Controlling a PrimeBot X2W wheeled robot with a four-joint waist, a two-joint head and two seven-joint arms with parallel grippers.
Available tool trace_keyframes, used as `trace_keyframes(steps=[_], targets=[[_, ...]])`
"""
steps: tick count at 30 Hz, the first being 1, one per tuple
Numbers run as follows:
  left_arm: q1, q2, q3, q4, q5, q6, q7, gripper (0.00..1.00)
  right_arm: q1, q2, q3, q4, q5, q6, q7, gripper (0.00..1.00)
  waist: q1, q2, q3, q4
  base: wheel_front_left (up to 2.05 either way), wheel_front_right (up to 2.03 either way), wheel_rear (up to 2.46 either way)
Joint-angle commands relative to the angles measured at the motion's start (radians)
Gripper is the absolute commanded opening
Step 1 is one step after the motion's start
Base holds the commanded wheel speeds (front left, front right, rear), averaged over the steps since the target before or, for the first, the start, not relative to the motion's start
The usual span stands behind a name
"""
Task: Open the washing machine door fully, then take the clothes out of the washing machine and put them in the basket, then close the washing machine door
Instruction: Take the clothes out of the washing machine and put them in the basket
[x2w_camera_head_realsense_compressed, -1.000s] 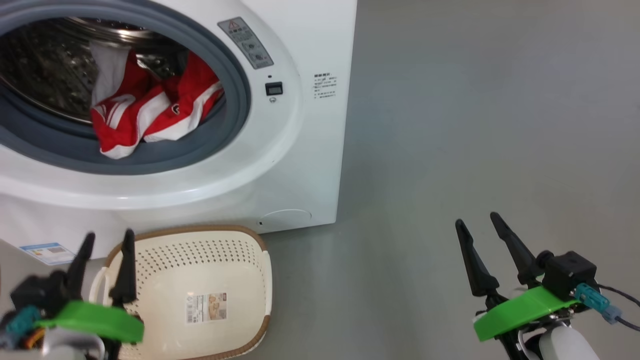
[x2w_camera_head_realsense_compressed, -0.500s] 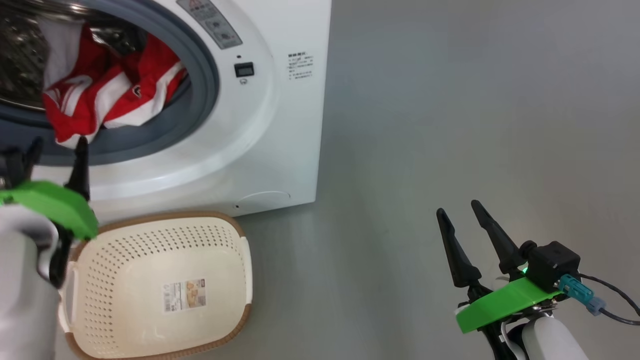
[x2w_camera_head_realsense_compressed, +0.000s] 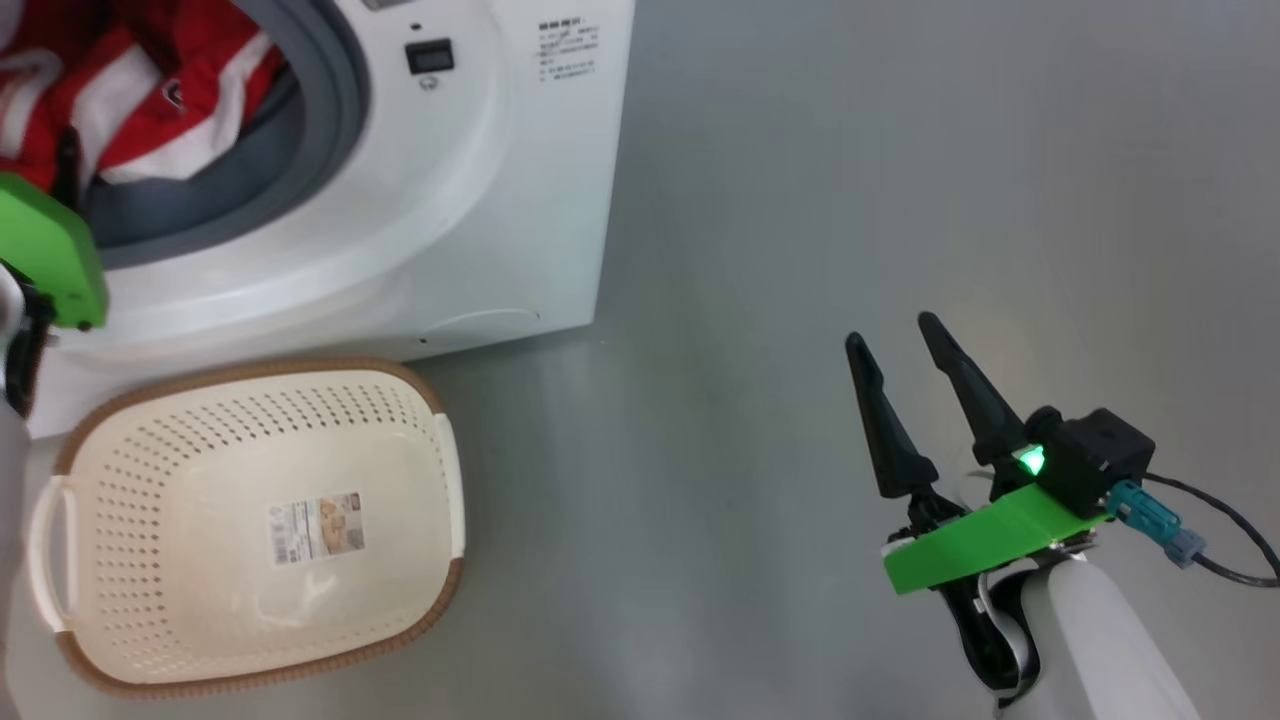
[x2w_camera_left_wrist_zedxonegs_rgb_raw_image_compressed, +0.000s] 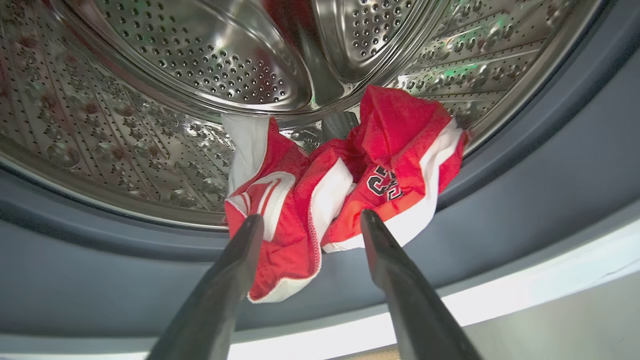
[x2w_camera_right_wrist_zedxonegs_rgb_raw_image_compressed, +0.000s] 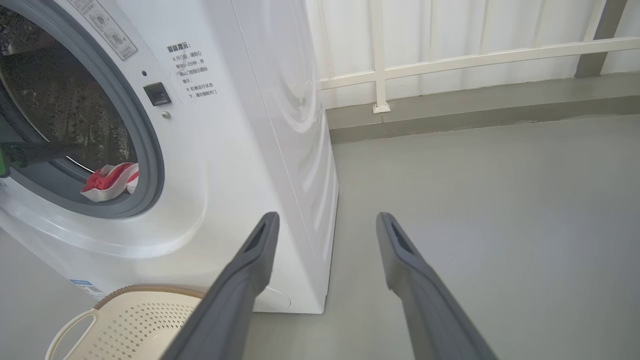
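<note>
Two claws stand spread wide, holding nothing. The right claw (x2w_camera_head_realsense_compressed: 892, 330) hangs at 4 o'clock in the head view, well apart from the work. At 8 o'clock the basket (x2w_camera_head_realsense_compressed: 240, 367) sits just before the washing machine (x2w_camera_head_realsense_compressed: 500, 200). The left claw (x2w_camera_left_wrist_zedxonegs_rgb_raw_image_compressed: 310, 217) points into the machine's mouth. The red clothes (x2w_camera_left_wrist_zedxonegs_rgb_raw_image_compressed: 350, 185) lie bunched at 6 o'clock of the steel drum (x2w_camera_left_wrist_zedxonegs_rgb_raw_image_compressed: 200, 60), spilling over the grey gasket (x2w_camera_left_wrist_zedxonegs_rgb_raw_image_compressed: 525, 200). They look soft, light and floppy, so pinching the thick near fold seems best.
</note>
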Motion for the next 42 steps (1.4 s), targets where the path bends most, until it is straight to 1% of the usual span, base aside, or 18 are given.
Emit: trace_keyframes(steps=[1, 7, 9, 14, 25, 30, 32, 33, 35, 36, 42], targets=[[-0.055, 0.063, 0.005, 0.009, 0.018, 0.014, 0.009, 1.00, -0.023, 0.010, 0.037, -0.030, -0.002, 0.002, -0.012, 1.00, 0.0000, 0.0000, 0.053, -0.027, 0.00, 0.00, 0.00], [-0.141, 0.087, -0.033, 0.107, 0.047, 0.009, 0.056, 1.00, -0.051, 0.011, 0.054, -0.042, 0.025, 0.002, -0.012, 1.00, 0.0000, 0.0000, 0.104, -0.041, 0.00, 0.00, 0.00], [-0.169, 0.100, -0.045, 0.130, 0.060, 0.016, 0.065, 1.00, -0.061, 0.011, 0.059, -0.046, 0.033, 0.002, -0.012, 1.00, 0.0000, 0.0000, 0.122, -0.047, 0.00, 0.00, 0.00], [-0.223, 0.121, -0.046, 0.182, 0.053, 0.021, 0.075, 1.00, -0.083, 0.011, 0.068, -0.057, 0.048, 0.002, -0.012, 1.00, 0.0000, 0.0000, 0.166, -0.064, 0.00, 0.00, 0.00], [-0.251, 0.162, -0.058, 0.215, 0.049, 0.026, 0.049, 1.00, -0.100, 0.011, 0.062, -0.073, 0.066, 0.002, -0.012, 1.00, 0.0000, 0.0000, 0.212, -0.085, 0.00, 0.00, 0.00], [-0.259, 0.166, -0.064, 0.222, 0.044, 0.024, 0.034, 1.00, -0.100, 0.011, 0.055, -0.077, 0.066, 0.002, -0.012, 1.00, 0.0000, 0.0000, 0.220, -0.081, 0.00, 0.00, 0.00], [-0.257, 0.163, -0.067, 0.225, 0.042, 0.024, 0.028, 0.49, -0.099, 0.011, 0.053, -0.076, 0.065, 0.002, -0.012, 1.00, 0.0000, 0.0000, 0.219, -0.078, 0.00, 0.00, 0.00], [-0.256, 0.162, -0.068, 0.226, 0.040, 0.024, 0.025, 0.32, -0.100, 0.011, 0.053, -0.075, 0.065, 0.002, -0.012, 1.00, 0.0000, 0.0000, 0.218, -0.077, 0.00, 0.00, 0.00], [-0.253, 0.159, -0.069, 0.228, 0.036, 0.022, 0.020, 0.02, -0.103, 0.011, 0.054, -0.075, 0.064, 0.002, -0.012, 1.00, 0.0000, 0.0000, 0.215, -0.075, 0.00, 0.00, 0.00], [-0.252, 0.158, -0.071, 0.229, 0.035, 0.022, 0.017, 0.00, -0.105, 0.011, 0.054, -0.074, 0.063, 0.002, -0.012, 1.00, 0.0000, 0.0000, 0.213, -0.074, 0.00, 0.00, 0.00], [-0.239, 0.144, -0.074, 0.233, 0.021, 0.020, -0.017, 0.00, -0.102, 0.011, 0.051, -0.069, 0.057, 0.002, -0.012, 1.00, 0.0000, 0.0000, 0.189, -0.066, 0.00, 0.00, 0.00]])
